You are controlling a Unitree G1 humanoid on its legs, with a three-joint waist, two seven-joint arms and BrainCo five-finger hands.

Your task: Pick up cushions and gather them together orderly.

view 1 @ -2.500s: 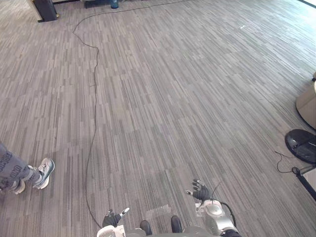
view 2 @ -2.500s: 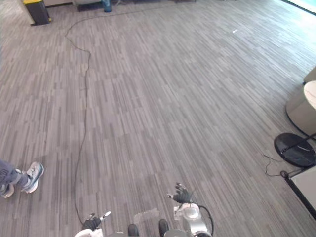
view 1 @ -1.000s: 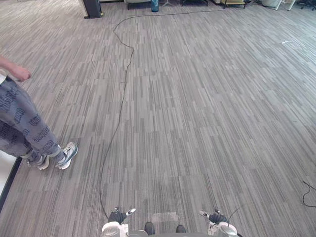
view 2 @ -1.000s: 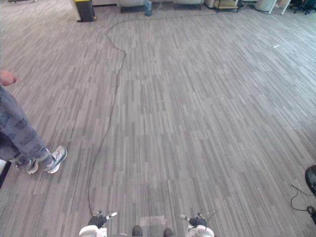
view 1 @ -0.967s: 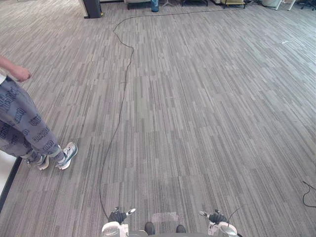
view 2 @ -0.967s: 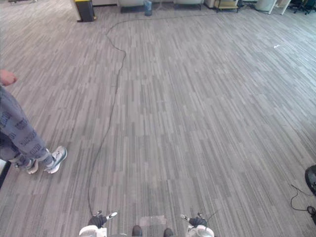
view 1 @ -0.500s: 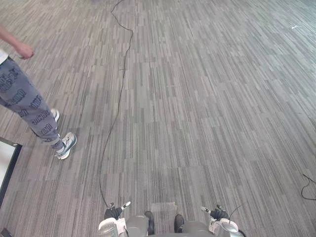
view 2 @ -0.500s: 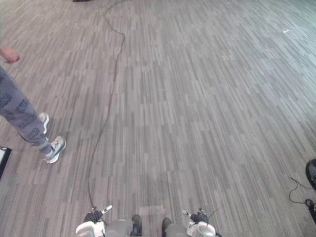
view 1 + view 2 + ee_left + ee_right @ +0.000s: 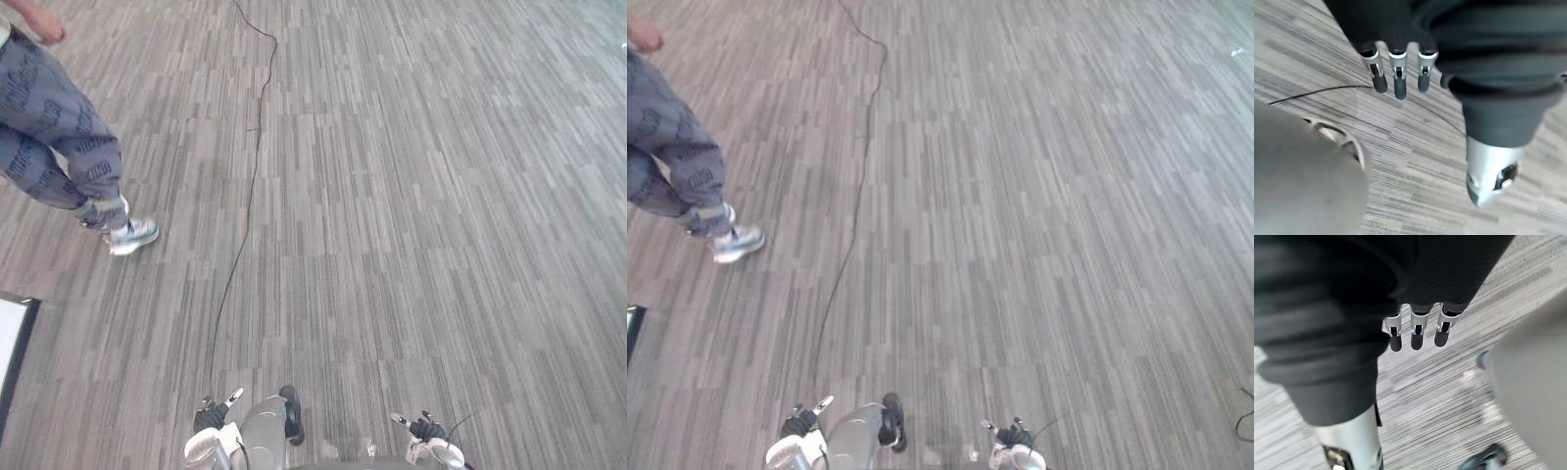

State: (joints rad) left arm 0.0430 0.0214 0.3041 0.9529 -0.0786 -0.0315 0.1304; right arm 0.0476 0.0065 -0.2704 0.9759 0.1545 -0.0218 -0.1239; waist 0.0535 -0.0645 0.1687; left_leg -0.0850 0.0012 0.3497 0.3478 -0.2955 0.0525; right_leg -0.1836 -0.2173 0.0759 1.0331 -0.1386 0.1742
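Grey striped carpet covers the floor. A person in patterned trousers stands at ten o'clock; a white, dark-edged panel lies at eight o'clock.

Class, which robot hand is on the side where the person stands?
The left robot hand, at lower left, below the person; the right robot hand is at lower right.

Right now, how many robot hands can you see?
2. The silver-fingered left hand hangs open at the lower left over the grey striped carpet. The matching right hand hangs open at the lower right. Both hold nothing.
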